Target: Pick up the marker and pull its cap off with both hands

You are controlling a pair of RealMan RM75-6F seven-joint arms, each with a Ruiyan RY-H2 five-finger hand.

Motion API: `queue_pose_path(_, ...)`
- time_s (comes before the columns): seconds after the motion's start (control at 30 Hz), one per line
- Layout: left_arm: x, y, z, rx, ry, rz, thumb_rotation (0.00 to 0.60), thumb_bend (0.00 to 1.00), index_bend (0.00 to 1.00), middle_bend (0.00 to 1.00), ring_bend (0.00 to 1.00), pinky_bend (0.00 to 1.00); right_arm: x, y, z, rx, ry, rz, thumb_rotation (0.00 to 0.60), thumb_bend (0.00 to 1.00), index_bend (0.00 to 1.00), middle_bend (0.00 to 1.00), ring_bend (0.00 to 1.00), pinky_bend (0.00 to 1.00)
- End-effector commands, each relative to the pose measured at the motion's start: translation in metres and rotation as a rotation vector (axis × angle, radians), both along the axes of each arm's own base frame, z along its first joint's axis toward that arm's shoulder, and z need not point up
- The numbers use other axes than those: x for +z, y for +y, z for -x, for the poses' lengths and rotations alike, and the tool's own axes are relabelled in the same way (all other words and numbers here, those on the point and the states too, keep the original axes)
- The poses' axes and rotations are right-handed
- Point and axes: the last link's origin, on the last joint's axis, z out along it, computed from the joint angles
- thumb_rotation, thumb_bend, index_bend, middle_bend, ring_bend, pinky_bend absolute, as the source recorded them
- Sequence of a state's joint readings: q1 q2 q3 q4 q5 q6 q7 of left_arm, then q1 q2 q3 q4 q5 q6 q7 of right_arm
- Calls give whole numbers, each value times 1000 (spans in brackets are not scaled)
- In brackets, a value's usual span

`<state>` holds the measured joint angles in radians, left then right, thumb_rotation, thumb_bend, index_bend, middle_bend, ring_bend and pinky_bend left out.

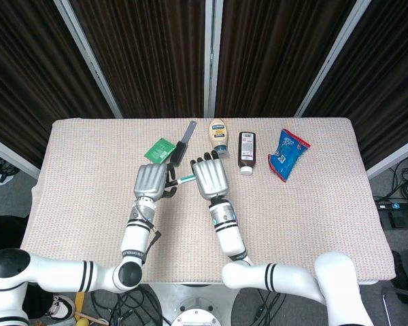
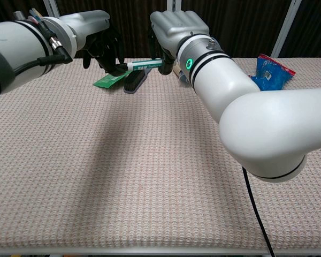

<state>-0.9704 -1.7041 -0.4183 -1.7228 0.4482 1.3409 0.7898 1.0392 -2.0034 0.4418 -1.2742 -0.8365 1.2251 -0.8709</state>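
A white and green marker (image 2: 144,64) hangs level above the table, and a short stretch of the marker (image 1: 186,179) shows in the head view between both hands. My right hand (image 2: 177,29) grips its right end; my left hand (image 2: 100,45) holds its left end with dark fingers curled round it. In the head view the left hand (image 1: 151,180) and the right hand (image 1: 211,177) sit side by side over the table's middle. Whether the cap is on I cannot tell, since the fingers hide the ends.
Behind the hands lie a green card (image 1: 160,148) and a dark brush (image 1: 185,143). Further right lie a mayonnaise bottle (image 1: 219,133), a dark bottle (image 1: 246,150) and a blue snack bag (image 1: 287,153). The woven mat (image 2: 123,176) covers the table.
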Motion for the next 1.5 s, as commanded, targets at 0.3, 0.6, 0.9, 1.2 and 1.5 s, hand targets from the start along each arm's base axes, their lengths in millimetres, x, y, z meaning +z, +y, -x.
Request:
queue_pose_path(0.3, -3, 0, 2, 12, -16, 16, 600, 284, 536, 571, 559, 696, 1, 0, 0, -4, -10, -5, 600, 280, 620, 567, 329, 260)
queue_pose_path(0.6, -1, 1, 1, 9, -30, 4, 600, 308, 574, 611, 602, 729, 1, 0, 2, -7, -10, -6, 600, 280, 620, 567, 329, 260)
queue_pose_path(0.9, -1, 3, 4, 9, -37, 5, 600, 337, 598, 638, 636, 755, 3, -2, 4, -11, -6, -2, 600, 280, 620, 567, 329, 260)
queue_pose_path(1.2, 3, 5, 10, -3, -68, 18, 600, 339, 603, 646, 641, 758, 5, -2, 11, -20, 6, 5, 600, 280, 620, 567, 329, 260)
queue_pose_path(1.5, 14, 7, 26, 3, -95, 23, 600, 339, 604, 647, 641, 758, 11, -1, 23, -36, 7, 12, 600, 280, 620, 567, 329, 262)
